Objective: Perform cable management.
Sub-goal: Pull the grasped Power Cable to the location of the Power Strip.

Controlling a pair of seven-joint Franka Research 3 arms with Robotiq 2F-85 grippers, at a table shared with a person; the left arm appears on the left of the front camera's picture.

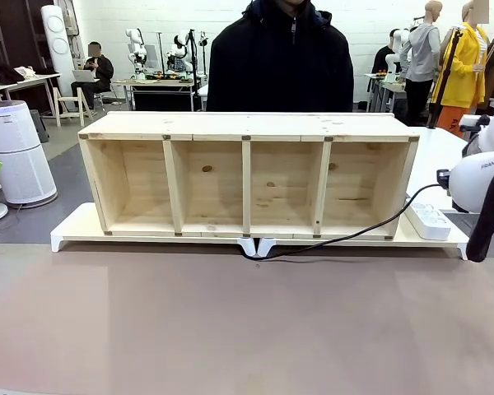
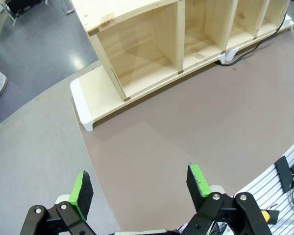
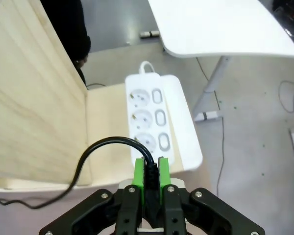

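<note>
Your right gripper (image 3: 150,167) has its jaws closed tight on the cable (image 3: 112,139), pinching it between the green pads at its plug end. It hangs just above the near socket of the power strip (image 3: 147,115). From the grip the cable arcs left, drops past the right end wall of the shelf (image 1: 247,125) and runs left along the near edge of the board (image 1: 74,226). It ducks under that edge at the middle, where two white feet meet.

Your left gripper (image 2: 139,182) has its jaws spread wide with nothing between them, hanging over the mat (image 1: 247,329).

The mat gives you a broad, bare stretch on the near side of the shelf, bounded on the far side by the board's straight edge. On the left the board ends in a rounded white corner, with floor beyond it. On the right the strip lies on the last bit of board, just beside the shelf wall, and past its outer edge the board drops to the floor. A white table (image 3: 220,24) stands apart beyond that gap. The person (image 1: 280,66) stands close behind the shelf.

The strip shows three sockets, each with a switch beside it. Lettering on your right arm (image 1: 486,177) is too small to read.
</note>
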